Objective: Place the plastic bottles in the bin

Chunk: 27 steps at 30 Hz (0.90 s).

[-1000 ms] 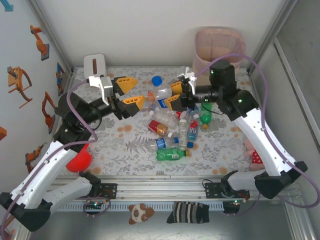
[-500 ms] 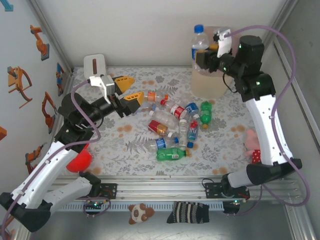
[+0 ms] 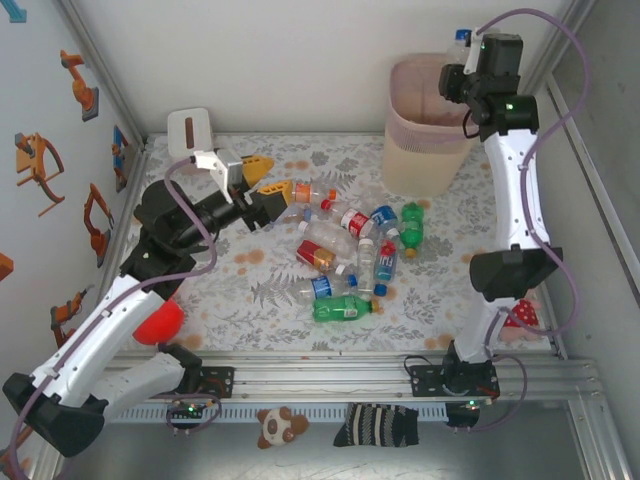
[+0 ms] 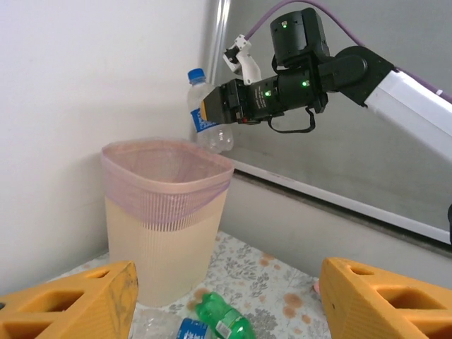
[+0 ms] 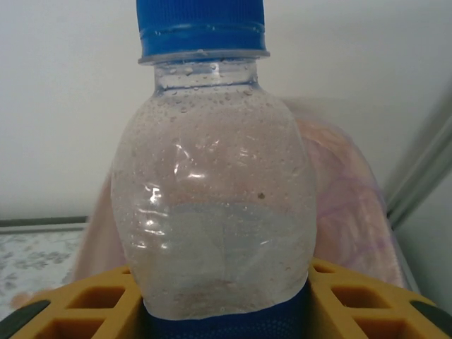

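Top, left-wrist and right-wrist views of the two-arm rig.

- **Counter** (image 3: 220, 300): covered with a floral cloth; both arms reach over it from 6 o'clock.
- **Bin** (image 3: 420, 160): a tall pale beige-pink wastebasket with a perforated pink rim. It stands upright at the counter's 1 o'clock corner, against the back wall.
- **Tissue box** (image 3: 190, 130): white, at the 11 o'clock corner.
- **Left end effector** (image 3: 268, 178): its orange fingers are spread wide with nothing between them. It hangs at 10 o'clock of the bottle pile, well above the bottles' height.
- **Right end effector** (image 4: 214, 111): raised high, pinching a clear bottle with a blue cap (image 5: 215, 205) around its lower body. The bottle is upright, cap up, above the bin's rim on the 2 o'clock side. In the right-wrist view the bin lies behind it.
- **Plastic bottles** (image 3: 350, 250): a loose pile lying on their sides at the counter's centre, mostly clear with red, blue or orange labels.
- **Green bottle** (image 3: 343, 308): lies at the pile's 6 o'clock edge.
- **Second green bottle** (image 3: 410, 225): lies at 3 o'clock of the pile, near the bin's base.
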Motion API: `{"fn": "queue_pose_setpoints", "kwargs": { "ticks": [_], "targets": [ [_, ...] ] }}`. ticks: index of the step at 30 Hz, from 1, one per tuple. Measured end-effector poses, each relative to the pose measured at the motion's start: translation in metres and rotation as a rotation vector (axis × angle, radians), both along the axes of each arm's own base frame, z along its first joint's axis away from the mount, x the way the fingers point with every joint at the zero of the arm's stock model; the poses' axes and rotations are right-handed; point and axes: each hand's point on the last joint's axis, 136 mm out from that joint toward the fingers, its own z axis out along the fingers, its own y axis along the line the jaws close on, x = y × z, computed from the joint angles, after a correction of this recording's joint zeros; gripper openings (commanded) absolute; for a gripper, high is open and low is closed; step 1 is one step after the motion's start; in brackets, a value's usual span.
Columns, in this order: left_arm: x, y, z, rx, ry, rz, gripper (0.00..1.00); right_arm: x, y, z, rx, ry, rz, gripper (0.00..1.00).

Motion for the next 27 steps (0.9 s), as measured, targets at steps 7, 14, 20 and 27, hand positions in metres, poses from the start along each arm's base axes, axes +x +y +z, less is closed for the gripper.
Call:
{"fn": "queue_pose_setpoints", "kwargs": {
  "ticks": [7,14,20,27],
  "targets": [
    [0.008,0.001,-0.015,0.019,0.039,0.034,0.66,0.034,-0.024,-0.048,-0.015,0.092,-0.067,0.46],
    [0.014,0.000,-0.027,0.029,0.073,0.049,0.66,0.057,-0.025,-0.105,-0.026,0.202,-0.072,0.46],
    [0.022,-0.001,-0.041,0.043,0.105,0.061,0.66,0.063,-0.026,-0.138,-0.047,0.277,-0.070,0.46],
    [0.026,-0.004,-0.047,0.046,0.129,0.061,0.65,0.063,-0.026,-0.140,-0.048,0.282,-0.070,0.54]
  ]
}}
